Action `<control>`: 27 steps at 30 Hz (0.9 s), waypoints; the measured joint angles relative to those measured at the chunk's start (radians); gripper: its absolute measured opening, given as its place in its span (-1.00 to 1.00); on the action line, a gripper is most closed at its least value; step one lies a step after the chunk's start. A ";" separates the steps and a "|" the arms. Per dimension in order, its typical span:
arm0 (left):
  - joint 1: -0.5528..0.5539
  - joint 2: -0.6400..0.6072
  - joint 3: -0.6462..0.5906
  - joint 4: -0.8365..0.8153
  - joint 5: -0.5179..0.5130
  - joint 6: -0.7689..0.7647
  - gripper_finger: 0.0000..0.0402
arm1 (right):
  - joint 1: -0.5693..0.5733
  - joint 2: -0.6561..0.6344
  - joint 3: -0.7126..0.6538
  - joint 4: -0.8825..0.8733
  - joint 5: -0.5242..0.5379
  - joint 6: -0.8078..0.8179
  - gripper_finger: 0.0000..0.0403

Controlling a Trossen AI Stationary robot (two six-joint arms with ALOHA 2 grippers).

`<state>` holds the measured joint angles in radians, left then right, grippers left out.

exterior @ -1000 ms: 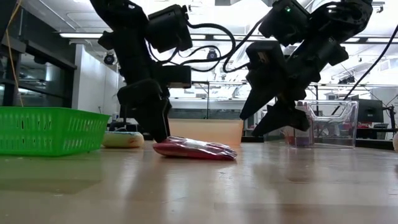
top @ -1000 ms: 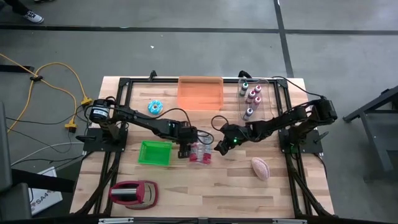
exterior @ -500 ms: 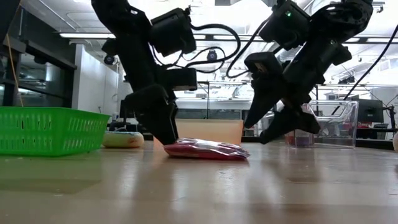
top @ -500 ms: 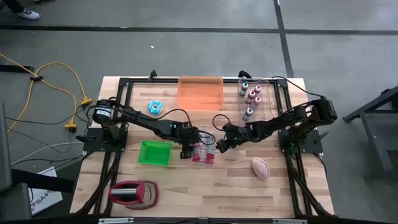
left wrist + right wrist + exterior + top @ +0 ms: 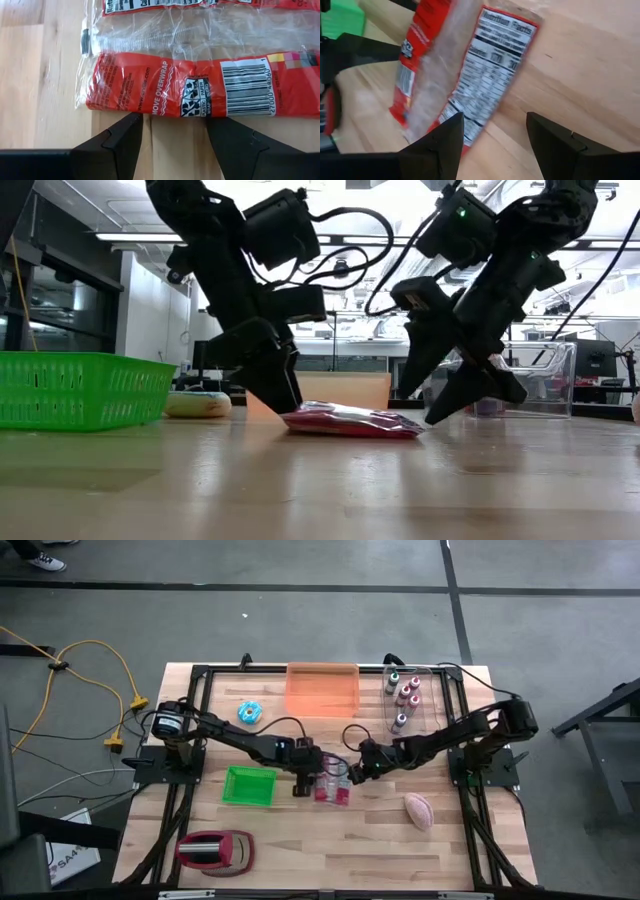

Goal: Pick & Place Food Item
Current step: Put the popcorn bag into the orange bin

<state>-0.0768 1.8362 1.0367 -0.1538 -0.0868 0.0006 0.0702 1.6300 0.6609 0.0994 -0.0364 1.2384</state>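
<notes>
Red-and-clear plastic, the food packet (image 5: 332,791) lies flat on the bench (image 5: 380,835). The left tool (image 5: 301,785) and right tool (image 5: 352,774) flank it, both partly open, gripping nothing (boxing it in, I'd guess).

Arms: two, both matte black, built of blocky links with rounded joint housings.
Left arm base: a round silver-and-black motor cap shows at the shoulder in the high view.
Cables: thin black cables loop loosely from link to link along each arm, arching above the wrists in the low view.
Indicator: a small green light glows on the right arm's upper wrist housing.
Left end effector (image 5: 283,390): black, wedge-shaped fingers tapering to blunt tips.
Right end effector (image 5: 470,385): black, the same angular two-finger form.
Fingers (image 5: 120,142): flat, dark, plain faces, chamfered edges, no markings visible.
Mounts: black frame rails hold both arm bases.
</notes>
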 joint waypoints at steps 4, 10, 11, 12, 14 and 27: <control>-0.004 0.001 0.000 0.019 0.003 0.001 0.06 | 0.001 0.046 0.002 0.071 -0.033 0.014 0.01; -0.006 0.001 0.000 0.039 0.003 0.003 0.06 | 0.002 0.067 0.002 0.133 -0.042 -0.002 0.01; -0.006 0.001 0.000 0.041 0.003 0.003 0.06 | 0.002 0.067 0.002 0.133 -0.042 -0.002 0.01; -0.006 0.001 0.000 0.043 0.003 0.004 0.06 | 0.002 0.067 0.002 0.131 -0.042 -0.002 0.01; -0.005 0.001 0.000 0.049 0.003 0.004 0.06 | 0.002 0.067 0.002 0.127 -0.046 -0.002 0.01; -0.020 0.001 0.000 0.086 -0.002 0.024 0.06 | 0.002 0.066 0.002 0.073 -0.072 0.015 0.01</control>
<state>-0.0969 1.8371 1.0363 -0.0677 -0.0890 0.0243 0.0719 1.6962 0.6630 0.1725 -0.1081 1.2538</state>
